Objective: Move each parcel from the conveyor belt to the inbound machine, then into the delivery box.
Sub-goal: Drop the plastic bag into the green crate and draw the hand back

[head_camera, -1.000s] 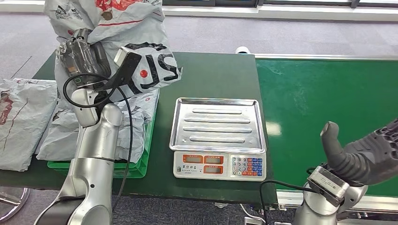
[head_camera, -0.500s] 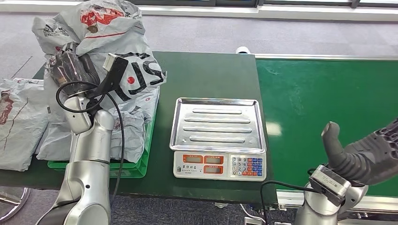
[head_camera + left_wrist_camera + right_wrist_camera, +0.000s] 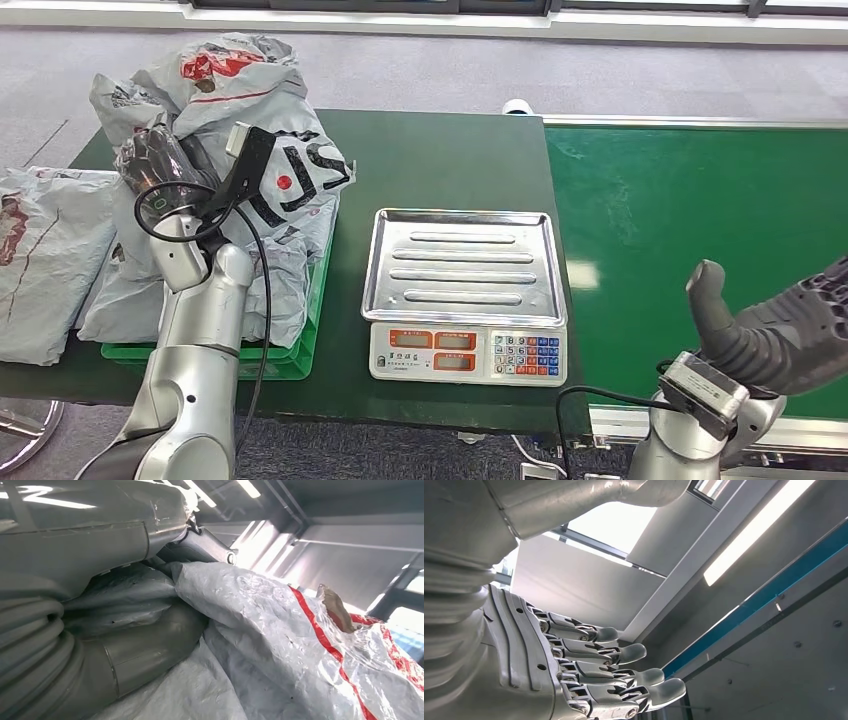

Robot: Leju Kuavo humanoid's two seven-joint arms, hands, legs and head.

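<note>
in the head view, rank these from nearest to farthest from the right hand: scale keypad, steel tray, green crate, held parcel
1. The scale keypad, just across from the right hand, on the scale's front.
2. The steel tray, on top of the scale, mid-table.
3. The green crate, left of the scale.
4. The held parcel, over the crate in the left hand.

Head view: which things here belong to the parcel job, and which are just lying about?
Part of the job:
- grey parcel, held by the left hand
- green crate with parcels
- weighing scale
- conveyor belt
- right hand, holding nothing

Lying about:
- grey bag beside the crate
- white roll
</note>
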